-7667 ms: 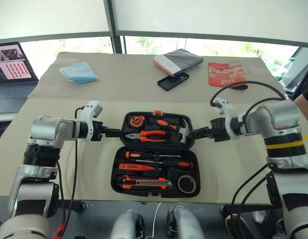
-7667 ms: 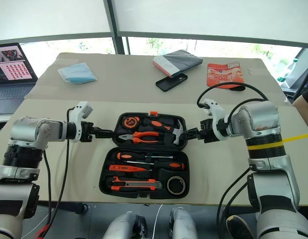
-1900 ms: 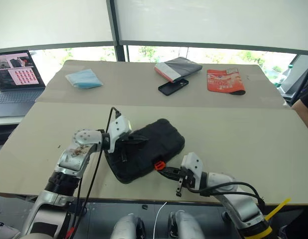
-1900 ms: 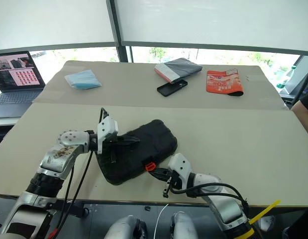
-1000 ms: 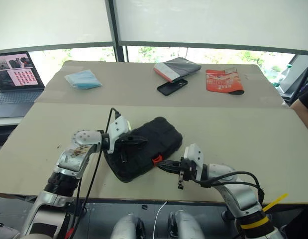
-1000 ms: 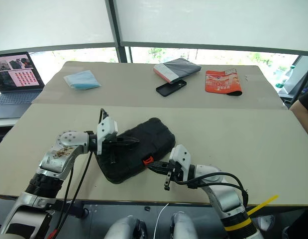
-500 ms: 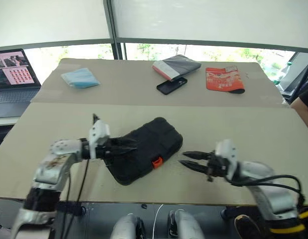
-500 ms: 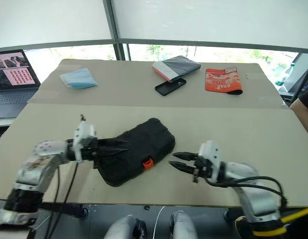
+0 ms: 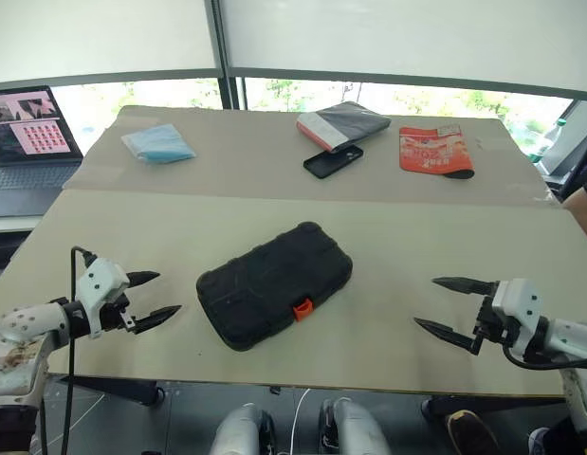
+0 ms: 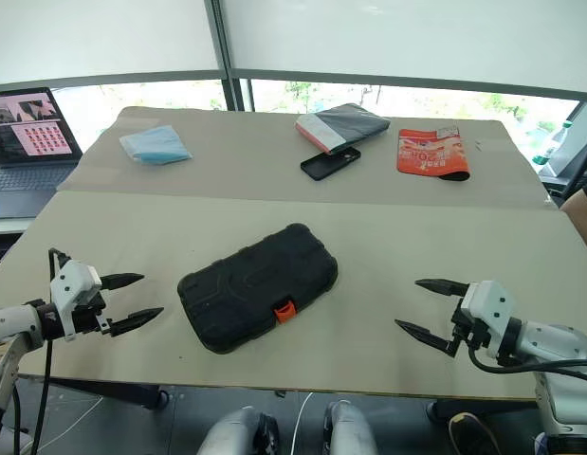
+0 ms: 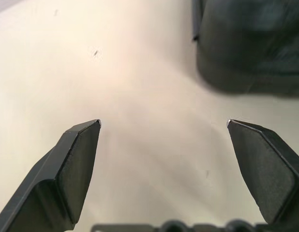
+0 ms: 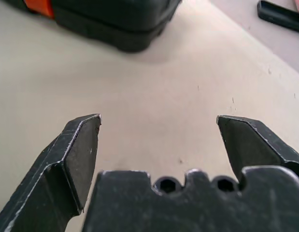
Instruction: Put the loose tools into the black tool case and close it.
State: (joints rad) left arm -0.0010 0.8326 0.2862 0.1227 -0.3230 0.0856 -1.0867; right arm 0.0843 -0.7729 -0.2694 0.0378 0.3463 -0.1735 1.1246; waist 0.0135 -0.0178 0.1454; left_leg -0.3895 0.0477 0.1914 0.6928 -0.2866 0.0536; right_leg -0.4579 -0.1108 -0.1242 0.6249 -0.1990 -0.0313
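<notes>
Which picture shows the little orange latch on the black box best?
The head view: the orange latch sits whole on the closed black tool case. The right wrist view catches just a corner of it; the left wrist view has none.

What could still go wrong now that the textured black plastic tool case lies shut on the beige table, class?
1. The small orange latch on the black plastic tool case may not be fully snapped, so the case might spring open if lifted.
2. The case lies between the two grippers, so a nudge might push it askew.
</notes>
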